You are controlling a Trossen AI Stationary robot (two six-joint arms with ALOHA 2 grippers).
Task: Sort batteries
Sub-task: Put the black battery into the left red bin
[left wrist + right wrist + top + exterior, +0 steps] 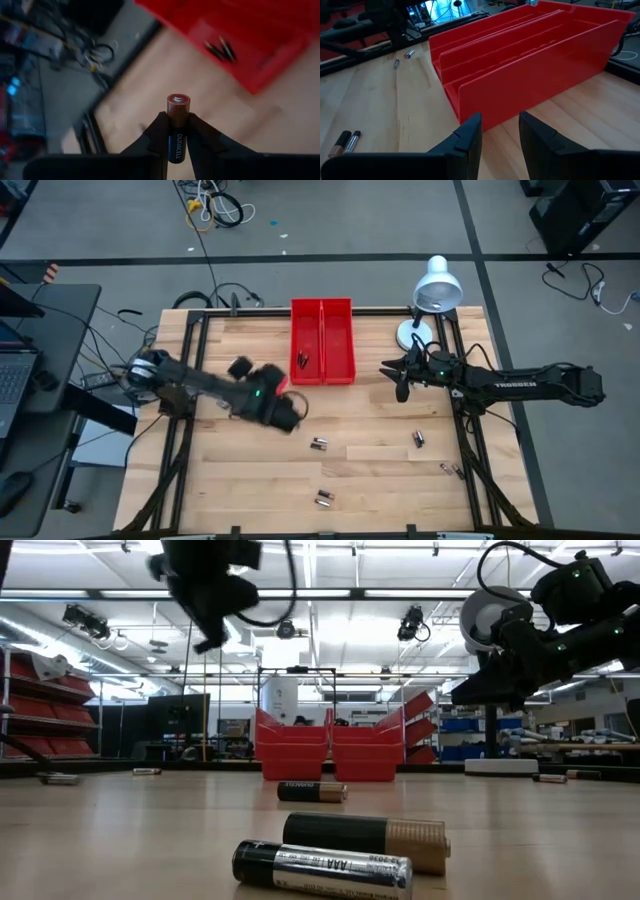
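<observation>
From above we see the left gripper (288, 415) over the bare wood just in front of the red bin (322, 370), but not what it carries. Only the left wrist view settles that: its fingers (202, 137) are clenched on a Duracell battery (177, 127), copper end pointing outward, with the bin's left compartment beyond holding two batteries (220, 49). The high view shows those same two as a dark speck (302, 360) in the left compartment.

The right gripper (401, 380) waits beside the bin's right wall, near the white lamp (432, 295). Its wrist view shows the fingers (467, 137) parted with nothing between them, facing the bin's side.

Loose batteries lie on the table: a pair near the middle (319, 445), a pair at the front edge (323, 499), one to the right (419, 439) and two by the right frame rail (450, 469). The low view alone lets us read them close up: a silver AAA cell (322, 869) touching a black-and-copper one (365, 836), another farther back (312, 791).
</observation>
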